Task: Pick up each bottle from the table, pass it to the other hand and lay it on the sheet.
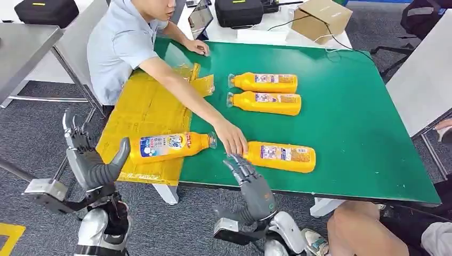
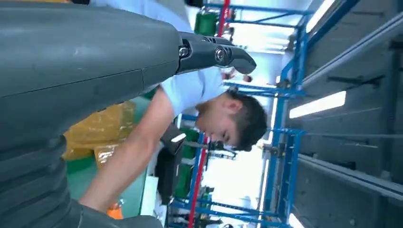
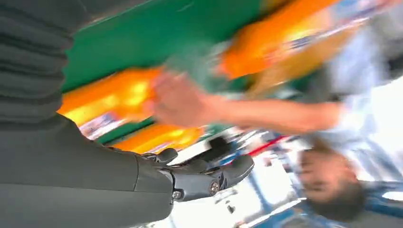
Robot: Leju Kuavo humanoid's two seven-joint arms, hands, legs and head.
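Nearest the camera in the head view, the left hand (image 1: 88,154) is raised beside the near left corner of the table (image 1: 368,138), fingers spread and upright, thumb angled toward the table, holding nothing; its arm is cut off by the lower edge of the picture. The right hand (image 1: 250,184) hangs just off the table's near edge, fingers apart and pointing forward and slightly up, also holding nothing, its fingertips close to a person's hand (image 1: 230,137) without clearly touching it. In the right wrist view the hand (image 3: 199,178) is sharp but everything past it is smeared by motion blur, so the orange shapes and the arm there cannot be made out in detail. On the near left part of the table lies the yellow sheet (image 1: 144,106), crumpled, with one orange bottle (image 1: 170,145) lying on its side across the sheet's right edge, its cap end over the green surface. Just right of the person's hand a second bottle (image 1: 281,156) lies on the green top, its cap end hidden behind that hand. Farther back two more bottles (image 1: 264,81) (image 1: 265,102) lie side by side, caps pointing left. The person (image 1: 122,48) leans in from the far left, the head cut off by the top edge. Beyond the table stand a cardboard box (image 1: 321,18) and a black case (image 1: 239,12), both partly cropped.
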